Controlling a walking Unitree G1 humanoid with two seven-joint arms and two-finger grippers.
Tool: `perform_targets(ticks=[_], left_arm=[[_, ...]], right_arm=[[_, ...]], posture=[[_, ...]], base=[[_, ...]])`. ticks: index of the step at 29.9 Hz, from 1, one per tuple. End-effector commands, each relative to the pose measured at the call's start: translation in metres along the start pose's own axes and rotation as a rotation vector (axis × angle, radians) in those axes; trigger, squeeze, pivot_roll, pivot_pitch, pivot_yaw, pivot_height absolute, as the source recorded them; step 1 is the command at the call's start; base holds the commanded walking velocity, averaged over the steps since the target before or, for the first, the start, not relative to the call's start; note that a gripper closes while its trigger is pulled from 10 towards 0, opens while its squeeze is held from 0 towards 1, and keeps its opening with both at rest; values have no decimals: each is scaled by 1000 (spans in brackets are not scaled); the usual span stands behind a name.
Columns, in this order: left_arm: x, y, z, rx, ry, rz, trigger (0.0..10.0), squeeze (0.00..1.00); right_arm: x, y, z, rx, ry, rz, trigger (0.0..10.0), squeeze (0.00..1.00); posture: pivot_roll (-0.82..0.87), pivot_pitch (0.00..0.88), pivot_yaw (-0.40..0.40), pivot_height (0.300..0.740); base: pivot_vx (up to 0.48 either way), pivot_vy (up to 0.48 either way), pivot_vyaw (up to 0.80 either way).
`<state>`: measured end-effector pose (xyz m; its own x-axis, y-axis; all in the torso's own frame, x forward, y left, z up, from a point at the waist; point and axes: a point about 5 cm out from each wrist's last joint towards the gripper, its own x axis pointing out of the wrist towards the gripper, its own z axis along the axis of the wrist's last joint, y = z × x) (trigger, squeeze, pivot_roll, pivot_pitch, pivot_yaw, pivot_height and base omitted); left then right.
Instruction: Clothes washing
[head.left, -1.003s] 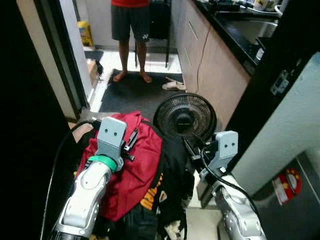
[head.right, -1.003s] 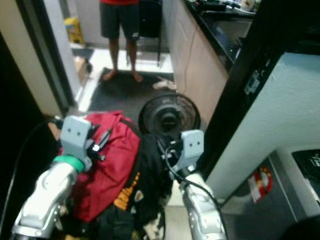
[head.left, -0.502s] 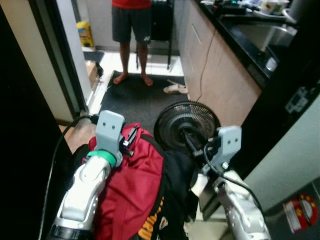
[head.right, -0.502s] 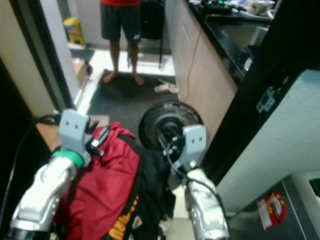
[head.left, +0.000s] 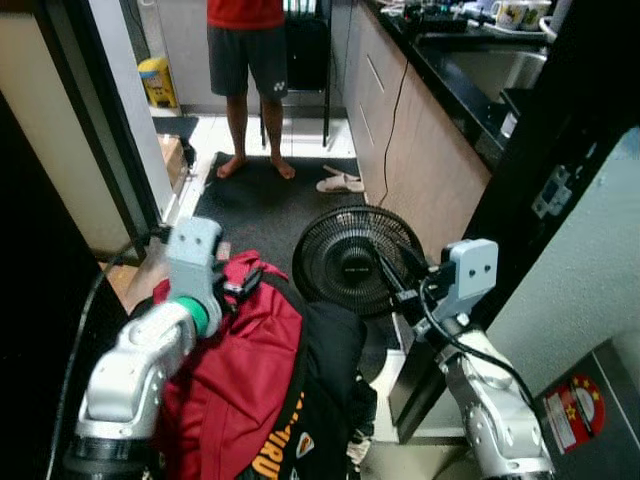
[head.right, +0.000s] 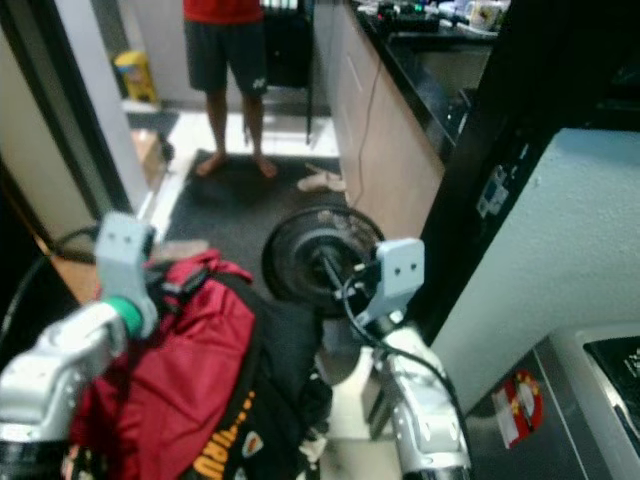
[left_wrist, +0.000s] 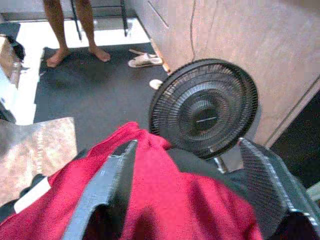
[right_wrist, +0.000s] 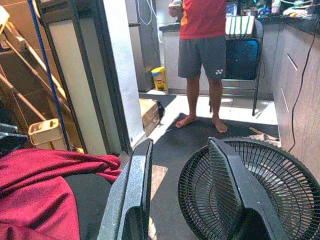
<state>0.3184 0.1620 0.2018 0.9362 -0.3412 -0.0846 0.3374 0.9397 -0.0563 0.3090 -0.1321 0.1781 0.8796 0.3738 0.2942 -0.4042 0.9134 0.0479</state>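
Narrow kitchen passage lies before us, with a dark floor mat (head.left: 265, 200) and a long black surface (head.left: 455, 70) along our right side. At the far end a person (head.left: 245, 60) in a red shirt and dark shorts stands barefoot, with a pair of sandals (head.left: 340, 182) near the cabinet.

We carry a pile of clothes between our two arms: a red garment (head.left: 240, 370) on our left and a black garment (head.left: 330, 380) beside it, toward the middle. We judge they are kept high and close to our body so that nothing drags while we walk to the washing machine. A round floor fan (head.left: 350, 260) stands just ahead of the bundle, and we think we must pass around it.

Our left claw (left_wrist: 190, 195) is released: in the left wrist view its two fingers stand wide apart above the red cloth, not pinching it. Our right claw (right_wrist: 185, 190) is also released, its fingers apart and pointing over the fan grille.

From the head views we see a white appliance with a red sticker (head.left: 570, 405) on our right. Our right wrist view adds what the head misses: a yellow container (right_wrist: 160, 78) by the wall, a chair (right_wrist: 242, 47) behind the person, and a cardboard box (right_wrist: 148, 111).
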Motion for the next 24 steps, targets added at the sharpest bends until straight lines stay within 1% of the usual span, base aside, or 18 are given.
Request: perform_targets(ticks=[1,2,3,4,5,6,7,11,12,15,17,18,19,20,21,22,23,24], left_arm=[[-5,14,3,9,24,34,10000,1000],[-7,19,2,24,37,42,10000,1000],[-9,24,-5,34,69,54,10000,937],[-10,26,-10,37,94,59,10000,0],[-10,26,-10,37,94,59,10000,0],[-12,29,-19,51,134,58,10000,0],[-12,29,-19,51,134,58,10000,0],[-20,31,-54,117,283,25,10000,0],[-20,31,-54,117,283,25,10000,0],[-30,38,-67,161,352,20,10000,0],[-34,42,-70,171,370,25,10000,0],[-37,43,-71,174,377,26,7843,0],[-37,43,-71,174,377,26,7843,0],[-38,44,-71,169,376,24,5059,0],[-39,43,-70,159,363,23,1216,0],[-39,43,-70,159,363,23,1216,0],[-39,42,-67,151,345,18,0,0],[-38,40,-65,149,329,14,0,0]], right_arm=[[-1,0,-3,9,25,10,10000,0],[-1,0,-4,10,27,12,10000,0],[-2,0,-5,10,34,14,10000,0],[-2,0,-6,10,38,16,10000,0],[-2,0,-6,10,38,16,10000,0],[-3,0,-7,11,43,16,10000,0],[-3,0,-7,11,43,16,10000,0],[-4,0,-11,12,61,21,10000,0],[-4,0,-11,12,61,21,10000,0],[-5,0,-11,12,64,21,10000,0],[-5,0,-11,12,66,20,10000,0],[-6,0,-11,12,67,20,10000,0],[-6,0,-11,12,67,20,10000,0],[-6,0,-11,13,68,21,10000,0],[-7,0,-11,13,68,21,10000,0],[-7,0,-11,13,68,21,10000,0],[-6,0,-12,14,69,22,10000,0],[-6,0,-12,15,69,23,10000,0]], posture=[[-34,57,24,740],[-34,57,24,740],[-34,57,24,740],[-34,57,24,740],[-34,57,24,740],[-33,60,19,740],[-33,60,19,740],[-32,63,16,740],[-32,63,16,740],[-38,65,17,740],[-38,65,17,740],[-42,67,16,740],[-42,67,16,740],[-42,67,16,740],[-40,67,15,740],[-40,67,15,740],[-38,64,13,740],[-36,62,12,740]], base=[[0,0,0],[0,0,0],[0,0,0],[0,0,0],[0,0,0],[0,0,0],[0,0,0],[0,0,0],[0,0,0],[0,0,0],[0,0,0],[0,0,0],[0,0,0],[0,0,0],[0,0,0],[0,0,0],[0,0,0],[0,0,0]])
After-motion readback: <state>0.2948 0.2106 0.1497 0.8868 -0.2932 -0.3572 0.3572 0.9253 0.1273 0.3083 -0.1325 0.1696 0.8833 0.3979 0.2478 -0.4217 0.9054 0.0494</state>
